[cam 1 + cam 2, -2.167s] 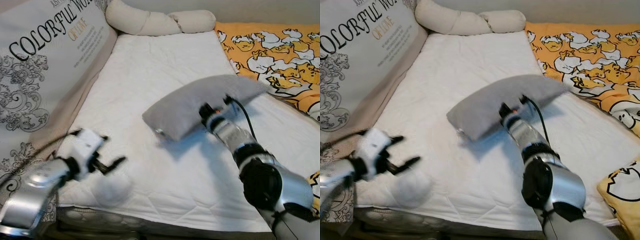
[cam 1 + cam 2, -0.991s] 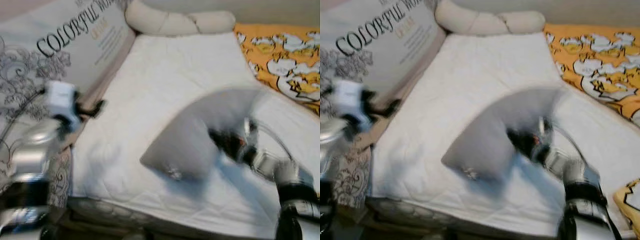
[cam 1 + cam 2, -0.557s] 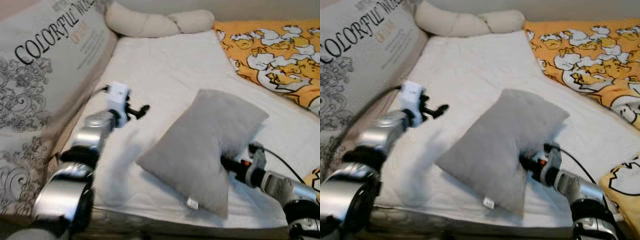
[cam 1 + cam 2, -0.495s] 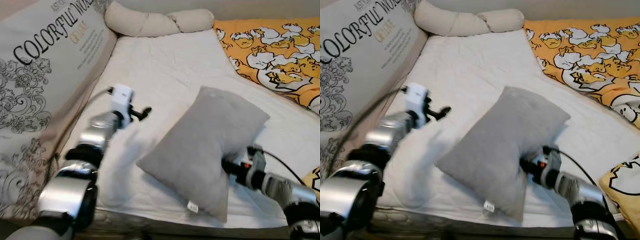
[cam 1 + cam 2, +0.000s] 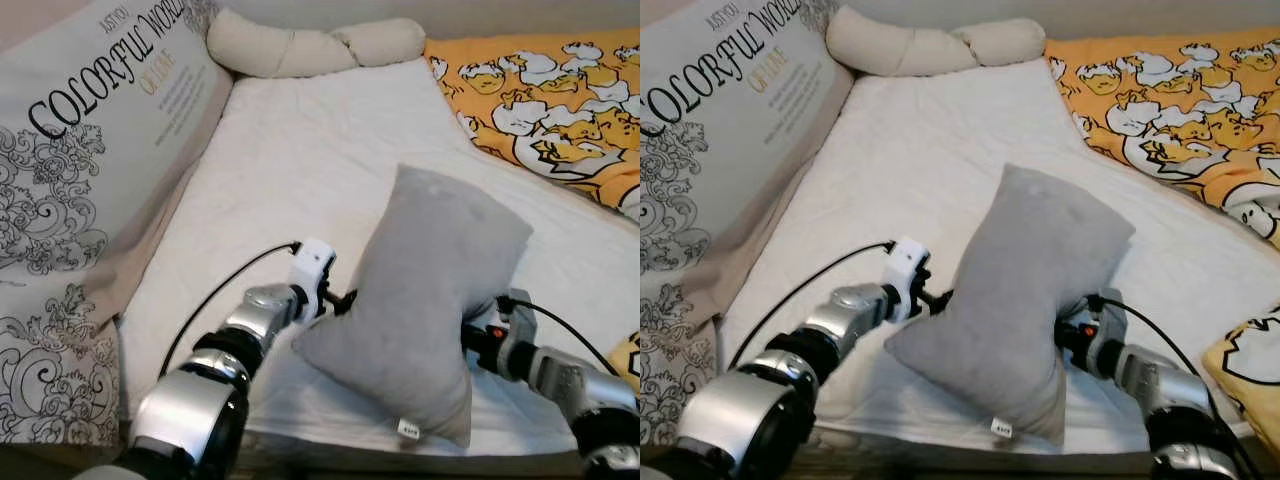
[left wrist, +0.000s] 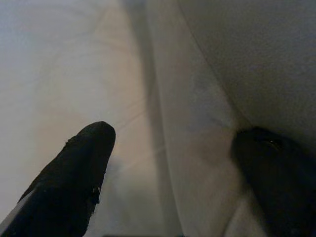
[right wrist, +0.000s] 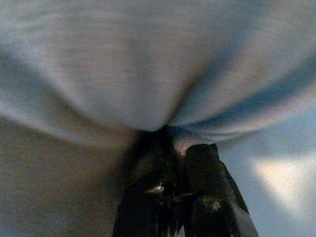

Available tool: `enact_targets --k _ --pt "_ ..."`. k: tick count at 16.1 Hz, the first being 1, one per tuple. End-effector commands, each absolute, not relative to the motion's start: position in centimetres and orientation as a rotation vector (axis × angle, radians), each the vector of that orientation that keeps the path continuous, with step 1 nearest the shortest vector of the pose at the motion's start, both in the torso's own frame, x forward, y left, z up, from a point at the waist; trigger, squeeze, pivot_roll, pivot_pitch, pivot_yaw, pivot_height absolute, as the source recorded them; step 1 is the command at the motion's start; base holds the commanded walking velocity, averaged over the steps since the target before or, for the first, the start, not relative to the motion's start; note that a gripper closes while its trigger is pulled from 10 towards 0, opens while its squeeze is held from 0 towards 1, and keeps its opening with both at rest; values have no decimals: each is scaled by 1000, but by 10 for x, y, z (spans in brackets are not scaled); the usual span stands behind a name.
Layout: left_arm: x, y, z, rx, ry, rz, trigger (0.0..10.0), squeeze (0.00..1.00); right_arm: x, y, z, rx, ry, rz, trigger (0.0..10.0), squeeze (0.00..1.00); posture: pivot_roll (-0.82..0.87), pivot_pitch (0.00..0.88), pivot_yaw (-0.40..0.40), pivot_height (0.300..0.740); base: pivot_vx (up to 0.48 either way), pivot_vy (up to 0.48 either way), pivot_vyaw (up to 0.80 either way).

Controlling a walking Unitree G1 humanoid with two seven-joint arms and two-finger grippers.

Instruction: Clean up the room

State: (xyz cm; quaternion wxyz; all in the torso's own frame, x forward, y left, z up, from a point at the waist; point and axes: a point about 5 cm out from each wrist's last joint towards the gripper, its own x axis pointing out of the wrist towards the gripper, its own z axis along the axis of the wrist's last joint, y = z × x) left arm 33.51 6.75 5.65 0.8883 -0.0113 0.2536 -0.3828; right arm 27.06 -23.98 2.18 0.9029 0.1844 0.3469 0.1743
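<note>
Between both grippers: grey pillow (image 5: 430, 300); right gripper (image 7: 173, 148) clenched on its edge; left gripper (image 6: 168, 163) just swung in, fingers spread, one touching pillow; two-handed carry looks next.

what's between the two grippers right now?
The grey pillow, seen in the eye views: right gripper pinches one edge, left gripper open against the other.

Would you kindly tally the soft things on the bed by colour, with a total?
Grey: 1, the pillow pinched by the right gripper, with the left gripper at its other edge.
Cream: 1, the knotted bolster.
Orange: 1, the duck-print blanket.
White with black lettering: 1, the big cushion.
Yellow: 1, the eggshell-print piece at the right edge.
Total: 5.
</note>
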Motion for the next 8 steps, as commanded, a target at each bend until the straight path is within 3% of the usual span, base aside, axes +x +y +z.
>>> enact_targets --k 1,5,8 --pt "335 64 67 -93 498 -940 10000 1000 300 -212 42 340 623 430 0 0 -62 0 131 740 0 0 0" --pt "333 93 70 -149 477 -1020 10000 1000 326 -174 60 304 566 542 0 0 -25 0 105 740 0 0 0" --pt "327 118 60 -157 515 -992 10000 1000 328 -168 57 268 582 562 0 0 -13 0 88 740 0 0 0"
